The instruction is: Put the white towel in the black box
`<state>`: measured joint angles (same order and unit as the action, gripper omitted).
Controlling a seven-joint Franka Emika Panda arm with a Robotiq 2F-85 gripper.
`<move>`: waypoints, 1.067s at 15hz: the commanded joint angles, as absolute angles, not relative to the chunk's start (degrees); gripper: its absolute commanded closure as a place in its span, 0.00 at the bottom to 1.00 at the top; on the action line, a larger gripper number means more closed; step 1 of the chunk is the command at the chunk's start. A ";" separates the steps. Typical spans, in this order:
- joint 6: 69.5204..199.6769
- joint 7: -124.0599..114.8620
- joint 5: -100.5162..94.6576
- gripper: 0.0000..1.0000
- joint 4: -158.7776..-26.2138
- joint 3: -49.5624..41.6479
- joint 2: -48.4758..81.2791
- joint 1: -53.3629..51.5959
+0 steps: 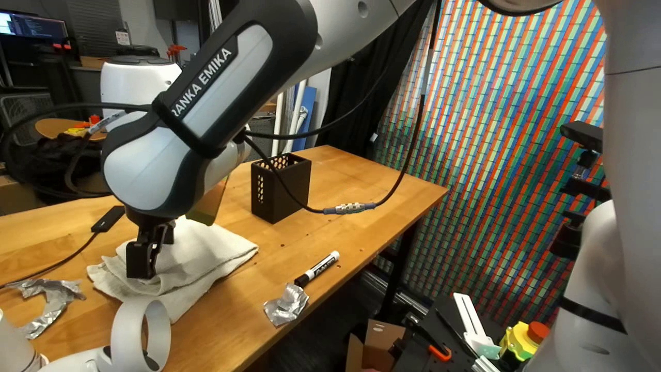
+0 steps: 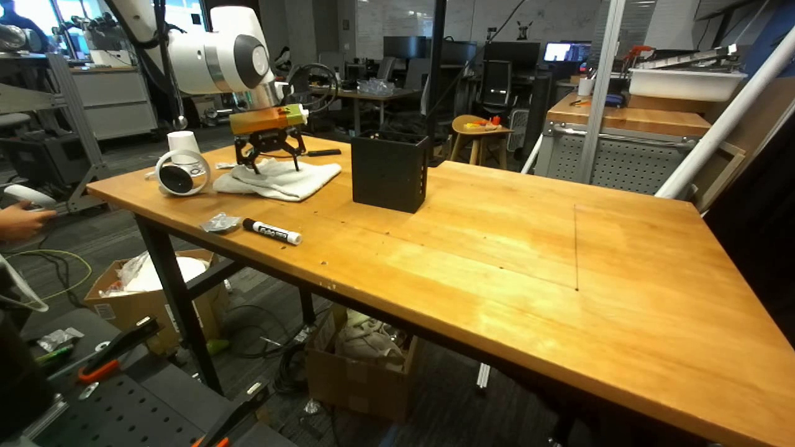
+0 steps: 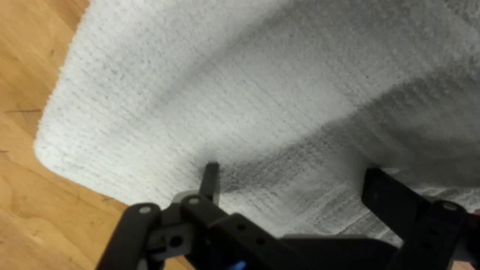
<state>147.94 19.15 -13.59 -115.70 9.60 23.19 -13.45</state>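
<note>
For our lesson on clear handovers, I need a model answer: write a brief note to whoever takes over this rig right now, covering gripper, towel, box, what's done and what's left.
Gripper: open, jaws wide apart, pointing down at the towel and seemingly touching it; not clamped on it.
White towel: rumpled on the table, under the gripper.
Black box: upright on the table, open-topped, apart from the towel.
Done: gripper positioned at the towel.
Left: probably close on the towel, lift, carry to the box, lower in, release.
</note>
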 commanded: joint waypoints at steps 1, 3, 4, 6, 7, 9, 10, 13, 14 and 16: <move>146.88 18.35 -15.41 0.26 -113.87 10.18 24.81 -14.08; 146.88 17.91 -15.98 0.39 -113.55 10.03 24.98 -14.33; 146.70 17.54 -15.78 0.47 -113.62 10.00 24.37 -14.24; 146.98 16.26 -15.59 0.62 -113.75 9.75 23.34 -14.25; 147.09 15.86 -15.32 0.71 -113.89 9.79 22.69 -14.08; 147.67 14.07 -16.07 0.84 -114.06 9.13 21.58 -14.30; 147.66 13.31 -16.28 0.90 -114.26 8.80 20.73 -14.22; 147.84 10.53 -18.02 0.94 -114.96 7.08 18.05 -13.99; 147.98 9.34 -18.94 0.92 -115.12 6.34 17.06 -14.00; 147.60 7.21 -20.85 0.90 -115.57 4.87 13.90 -13.55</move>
